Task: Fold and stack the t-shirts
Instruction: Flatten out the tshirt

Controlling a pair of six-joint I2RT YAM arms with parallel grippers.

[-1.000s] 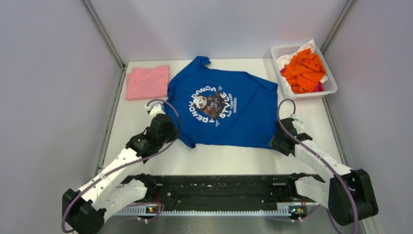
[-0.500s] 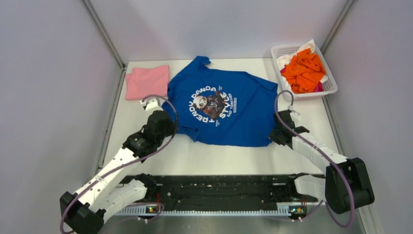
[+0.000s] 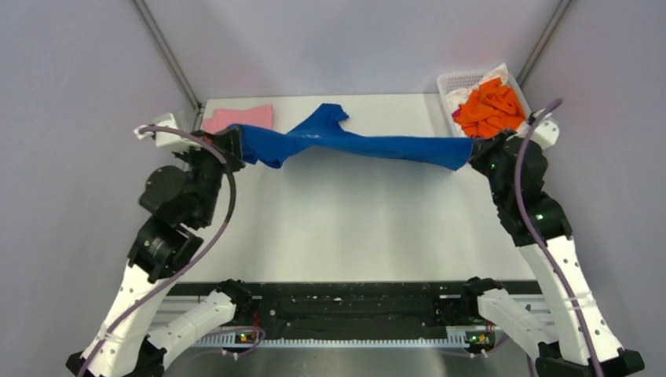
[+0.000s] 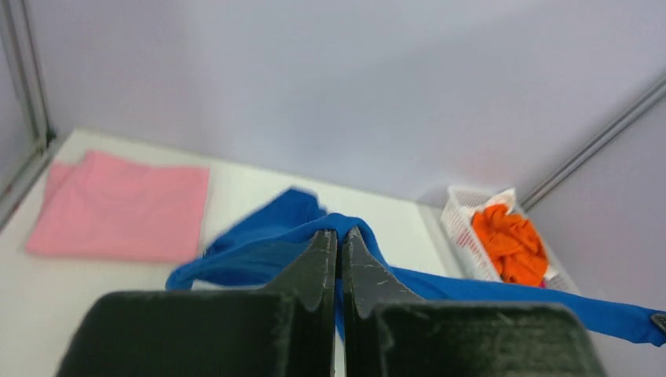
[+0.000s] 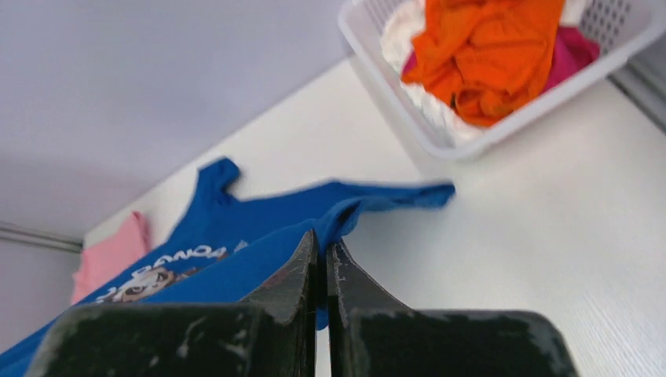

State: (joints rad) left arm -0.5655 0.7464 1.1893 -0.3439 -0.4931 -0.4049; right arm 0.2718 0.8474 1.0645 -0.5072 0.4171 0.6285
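Note:
The royal blue t-shirt (image 3: 369,145) hangs stretched in the air between my two grippers, above the far half of the table. My left gripper (image 3: 236,144) is shut on its left end, seen in the left wrist view (image 4: 339,232) with blue cloth (image 4: 259,251) between the jaws. My right gripper (image 3: 473,153) is shut on its right end, seen in the right wrist view (image 5: 322,239) with the blue shirt (image 5: 236,236) pinched. The folded pink t-shirt (image 3: 239,117) lies at the far left. Orange t-shirts (image 3: 491,106) sit in the basket.
The white lattice basket (image 3: 455,81) stands at the far right corner, also holding white and magenta cloth. Grey walls enclose the table (image 3: 353,228) on three sides. Both arms are raised high at the table's left and right sides.
Both grippers have lifted the blue shirt off the table and moved up and toward the back, stretching it into a taut band. Before, it lay flat with the print showing.

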